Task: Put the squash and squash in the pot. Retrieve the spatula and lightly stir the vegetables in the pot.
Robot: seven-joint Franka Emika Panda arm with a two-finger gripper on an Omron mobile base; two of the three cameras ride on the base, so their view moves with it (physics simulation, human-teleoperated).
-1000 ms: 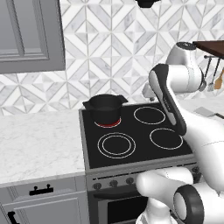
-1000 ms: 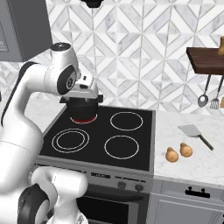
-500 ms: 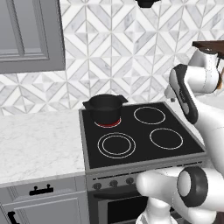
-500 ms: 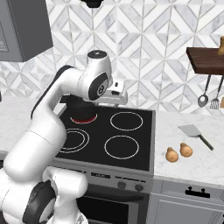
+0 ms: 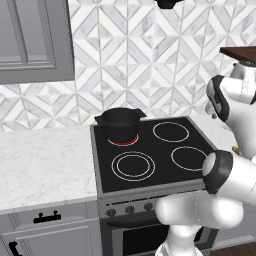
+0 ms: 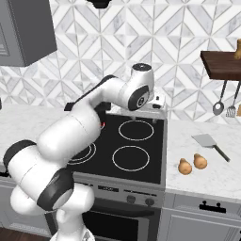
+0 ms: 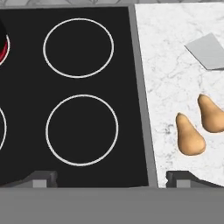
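Hovering tool (image 7: 106,177) spread wide, empty (two squashes (image 7: 189,135) on counter (image 7: 166,65)).

You see two tan-orange squashes (image 7: 190,135) and a flat grey spatula (image 7: 209,51) on the white, grey-veined marble table (image 7: 166,87). The pot (image 5: 119,123) is black, on a glowing red burner ring (image 5: 123,142); the black cooktop (image 7: 87,87) carries white rings.
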